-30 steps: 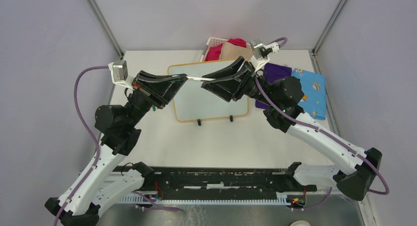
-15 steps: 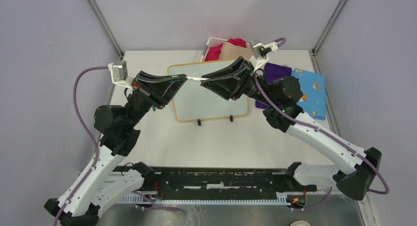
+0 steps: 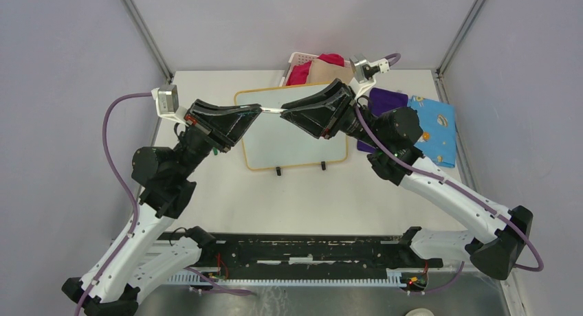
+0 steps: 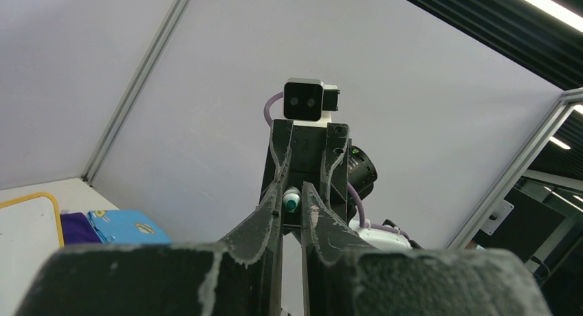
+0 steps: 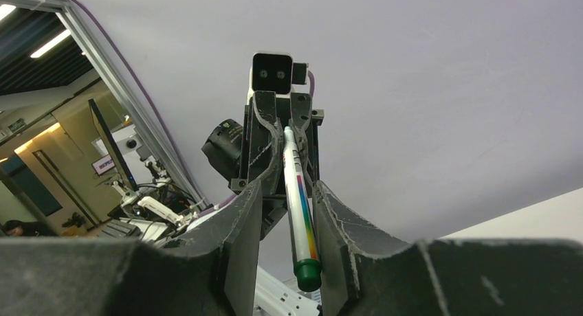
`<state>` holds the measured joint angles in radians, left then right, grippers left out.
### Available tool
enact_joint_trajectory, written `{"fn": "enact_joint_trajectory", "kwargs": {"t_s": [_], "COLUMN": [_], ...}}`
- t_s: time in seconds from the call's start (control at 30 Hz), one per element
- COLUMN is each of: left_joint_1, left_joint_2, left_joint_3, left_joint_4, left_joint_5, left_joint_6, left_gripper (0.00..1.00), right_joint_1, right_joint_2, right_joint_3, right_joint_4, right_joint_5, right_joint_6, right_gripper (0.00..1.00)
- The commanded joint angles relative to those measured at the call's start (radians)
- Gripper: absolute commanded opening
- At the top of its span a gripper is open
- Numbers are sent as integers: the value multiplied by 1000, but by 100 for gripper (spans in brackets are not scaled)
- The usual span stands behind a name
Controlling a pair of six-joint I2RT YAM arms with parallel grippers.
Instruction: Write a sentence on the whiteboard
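With the left fingers, clamps one end of the marker, pressed together on the barrel with no slack showing, exactly as a second ago. With the right fingers, narrows in around the other end, closer than a second ago. Cannot tell yet whether pressing on the barrel or only flanking it. Rolls the right wrist a touch in the same second.

Holds the marker level in the air between the two arms, above the whiteboard and clear of it.

Reads as setting up a cap pull or a handover, with a second hold being added before any tug. Calls for a firm hold at both ends first, or risks the marker slipping and dropping onto the board.

For the task, means preparation only. Shows none of the sentence on the whiteboard, white from edge to edge where visible. Leaves the board resting on the surface beneath the raised arms, black feet toward the bases.

Farther out: a basket of cloth just behind the board, a purple cloth and a blue cloth to its right.
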<state>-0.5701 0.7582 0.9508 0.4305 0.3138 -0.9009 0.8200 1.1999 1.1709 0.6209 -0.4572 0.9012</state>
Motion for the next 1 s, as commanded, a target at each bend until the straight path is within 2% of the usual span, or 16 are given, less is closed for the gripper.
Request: {"fn": "enact_joint_trajectory", "kwargs": {"t_s": [0.0,0.3,0.73,0.97], "left_joint_1": [-1,-2,-2,-2], "left_joint_2": [-5,-8,-7,-10], "left_joint_3": [-1,-6,-28,-38], "left_joint_4": [-15,-13,31,31], "left_joint_5": [-16,-23,-55,-67], "left_joint_6": [-40,-44,-70,-72], "left_gripper": [2,2,2,2], "right_joint_1": [-2,0,0,1], "right_joint_2": [-9,3,9,13], "right_joint_3": [3,5,-7,-11], "right_joint_4": [76,82,116,129], "right_joint_5": [31,23,6,6], "right_joint_6": [5,9,41,53], "right_gripper": [38,31,33,31]}}
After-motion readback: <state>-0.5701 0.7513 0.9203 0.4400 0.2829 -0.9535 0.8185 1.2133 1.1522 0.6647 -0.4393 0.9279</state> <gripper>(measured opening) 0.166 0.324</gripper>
